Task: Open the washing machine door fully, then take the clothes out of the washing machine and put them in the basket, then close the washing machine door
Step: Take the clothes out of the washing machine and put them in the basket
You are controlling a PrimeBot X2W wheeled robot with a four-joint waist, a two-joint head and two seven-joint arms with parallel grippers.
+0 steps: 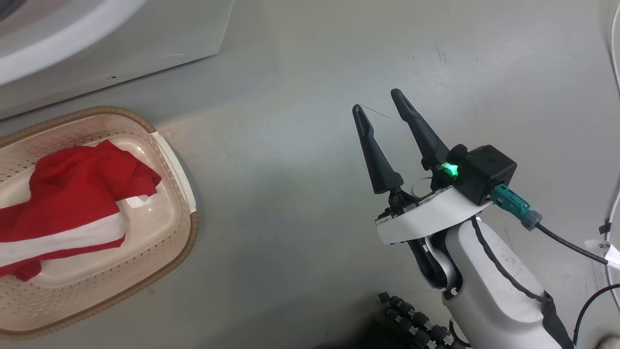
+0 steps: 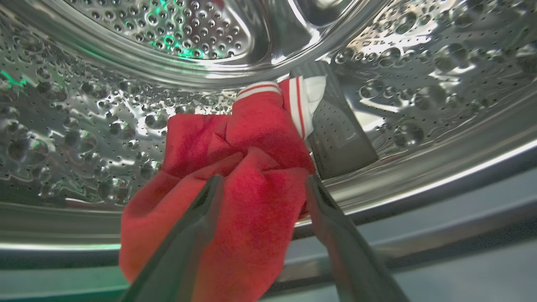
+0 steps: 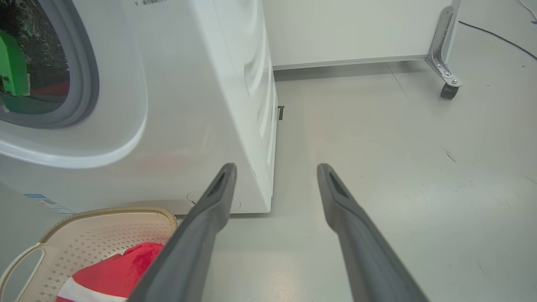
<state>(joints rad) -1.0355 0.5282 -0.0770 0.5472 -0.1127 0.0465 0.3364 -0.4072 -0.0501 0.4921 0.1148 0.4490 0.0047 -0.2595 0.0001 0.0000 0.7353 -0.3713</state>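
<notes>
Left wrist view carries what matters most: a red garment [image 2: 235, 167] with white-striped trim lies bunched low in the drum [image 2: 84, 126], its far end against the grey drum paddle [image 2: 340, 134]. The left claw [image 2: 264, 180] stands wide, one finger on each side of the near fold, not pinched on it. A second red garment [image 1: 82, 189] lies in the basket [image 1: 193, 232], which sits on the floor [image 1: 300, 232] just before the washing machine [image 3: 188, 105].

As I judge it, the danger is a shallow grip. If the claw shuts on that loose near fold alone, the rest may slide free on the way out. It could also drag over the grey rubber ring [image 3: 90, 84] and drop on the floor short of the basket. Pushed deeper, the fingertips could scrape the steel.

The drum's inside comes from the left wrist view. The head view gives instead the basket from above and the right claw [image 1: 377, 101], wide and holding nothing, well apart from the basket over bare floor. The right wrist view adds the machine's front and how near the basket lies to the opening.
</notes>
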